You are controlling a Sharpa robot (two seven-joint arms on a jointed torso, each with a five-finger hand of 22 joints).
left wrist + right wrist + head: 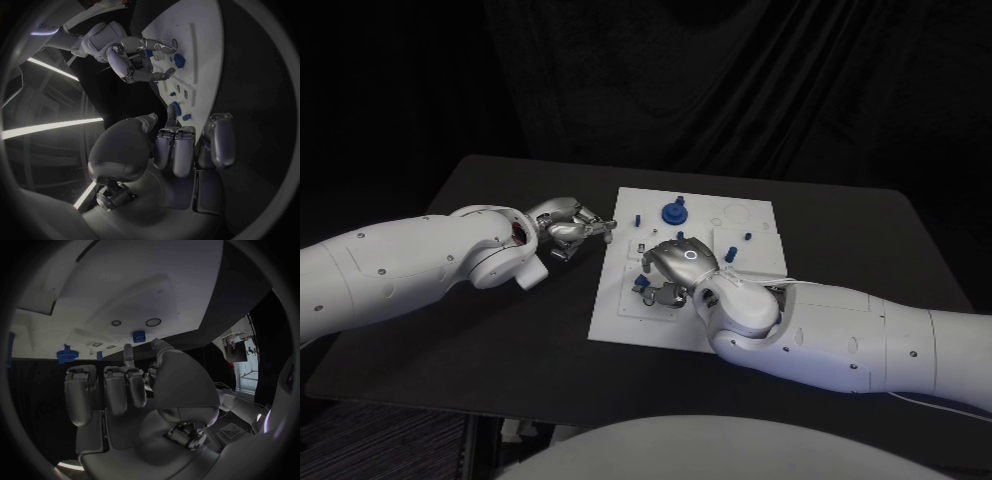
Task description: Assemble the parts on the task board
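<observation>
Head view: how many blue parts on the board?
7: large knob and far peg at the task board's far end, a peg left of the knob, two right-side pegs, two pieces by the right hand, which may hide more.

Task board [750, 222] mid-table; left hand [570, 229] beside it, right hand [678, 268] seemingly over it.

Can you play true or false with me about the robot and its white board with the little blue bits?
1. The right hand is over the white task board. True.
2. The left hand is on top of the board's middle. False: it is beside the board's edge, over the black table.
3. A tall blue part stands near the far end of the board. True.
4. The board hangs in the air. False: it lies flat on the table.
5. The left hand holds a big blue part. False: its fingers curl inward and nothing shows in them.
</observation>
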